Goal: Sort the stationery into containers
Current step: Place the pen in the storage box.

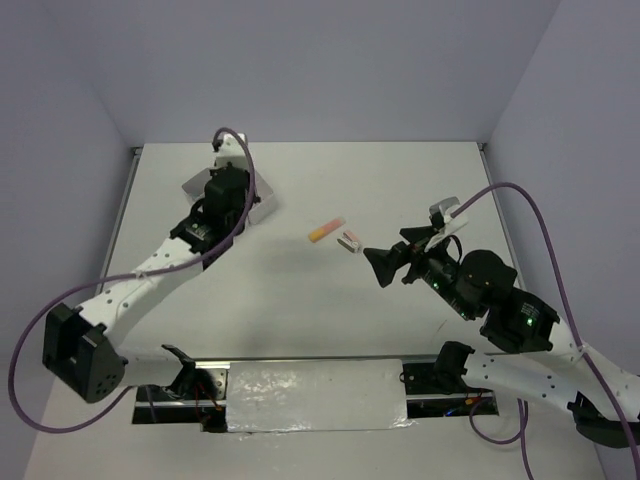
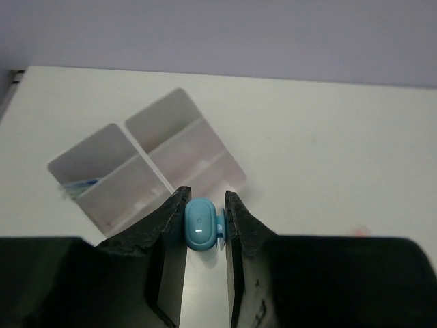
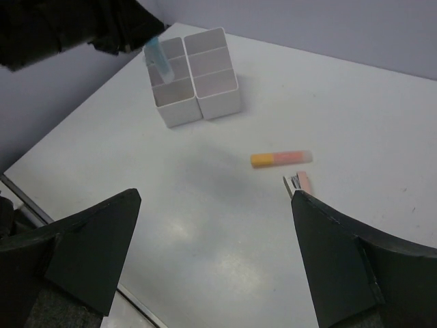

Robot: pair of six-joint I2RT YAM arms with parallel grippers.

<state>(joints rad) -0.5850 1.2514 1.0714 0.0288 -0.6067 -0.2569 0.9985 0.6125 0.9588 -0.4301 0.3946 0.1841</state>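
Left hand (image 2: 206, 199) is pinching a blue marker (image 2: 200, 229) end-on between its pads, hanging right above the block (image 2: 153, 160). My guess is it's held steep like that so it drops straight into a cell instead of catching on a divider, though I can't tell which cell it's over. One cell on the left wrist view's left side has something blue (image 2: 83, 184) in it. Right hand (image 3: 215, 198) is spread wide and holding nothing, pointed at the orange-pink marker (image 3: 281, 158) and the little pink piece (image 3: 298, 183) just beside it. Both are lying flat out in the open, well apart from the block, so probably that's its next job. The table (image 1: 300, 320) is plain matte white with a bit of sheen, and the walls (image 1: 320, 60) around it are pale lilac-grey.
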